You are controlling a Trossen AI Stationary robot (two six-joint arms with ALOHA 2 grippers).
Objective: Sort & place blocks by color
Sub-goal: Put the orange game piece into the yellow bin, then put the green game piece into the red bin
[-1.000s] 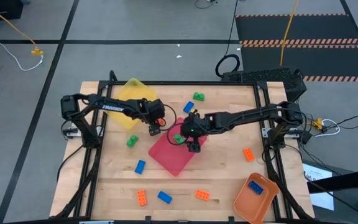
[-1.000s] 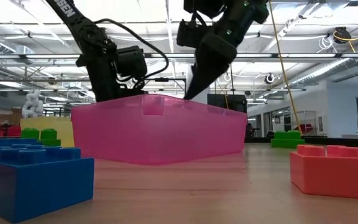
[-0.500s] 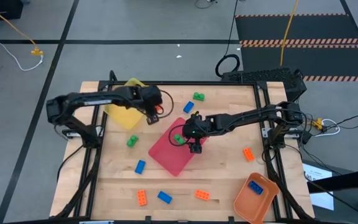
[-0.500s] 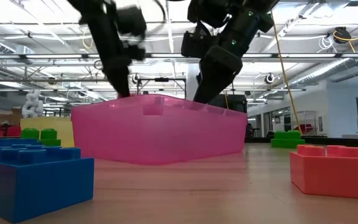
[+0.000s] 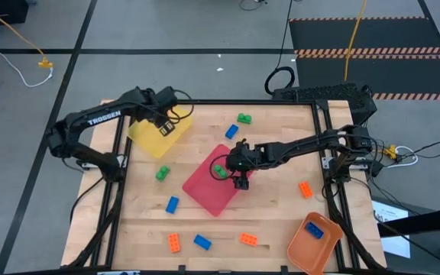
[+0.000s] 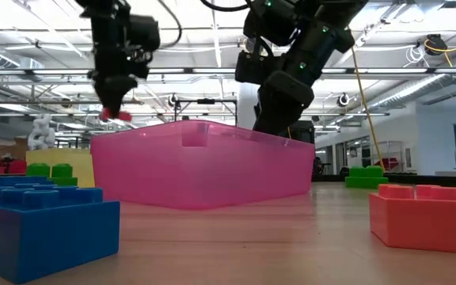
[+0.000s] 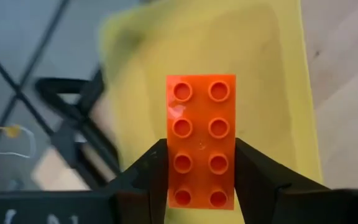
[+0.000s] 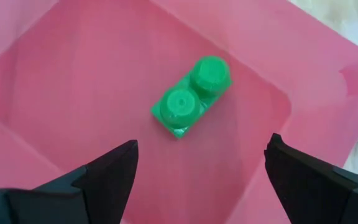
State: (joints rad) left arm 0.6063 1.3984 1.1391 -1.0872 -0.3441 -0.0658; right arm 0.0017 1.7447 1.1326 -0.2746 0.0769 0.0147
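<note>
My left gripper (image 5: pixel 165 127) is shut on an orange eight-stud block (image 7: pixel 201 140) above the yellow tray (image 5: pixel 150 139); it also shows in the low view (image 6: pixel 117 111). My right gripper (image 8: pixel 201 168) is open and empty over the pink tray (image 5: pixel 208 191). Its fingers stand apart above a green two-stud block (image 8: pixel 191 96) that lies flat on the tray's floor, studs up. In the low view the right gripper (image 6: pixel 279 119) dips behind the pink tray's rim (image 6: pixel 204 127). My left gripper pinches the orange block's two long sides (image 7: pixel 171 168) between its two fingers, at the end nearer the wrist. The fingers point down and lie along the block. The block is lifted clear above the yellow tray, studs facing the wrist camera.
Loose blocks lie on the wooden table: green (image 5: pixel 244 118) and blue (image 5: pixel 231 131) at the far side, green (image 5: pixel 162 173), blue (image 5: pixel 172 204), orange (image 5: pixel 305 189), and orange (image 5: pixel 174 242), blue (image 5: pixel 202 242), orange (image 5: pixel 248 239) near the front. An orange tray (image 5: pixel 304 248) at the front right holds a blue block (image 5: pixel 315 229).
My left gripper has gone from beside the pink tray's left corner toward the table's far left, carrying the orange block clear of the table, and is now over the yellow tray. My right gripper has stayed over the pink tray, sinking slightly.
</note>
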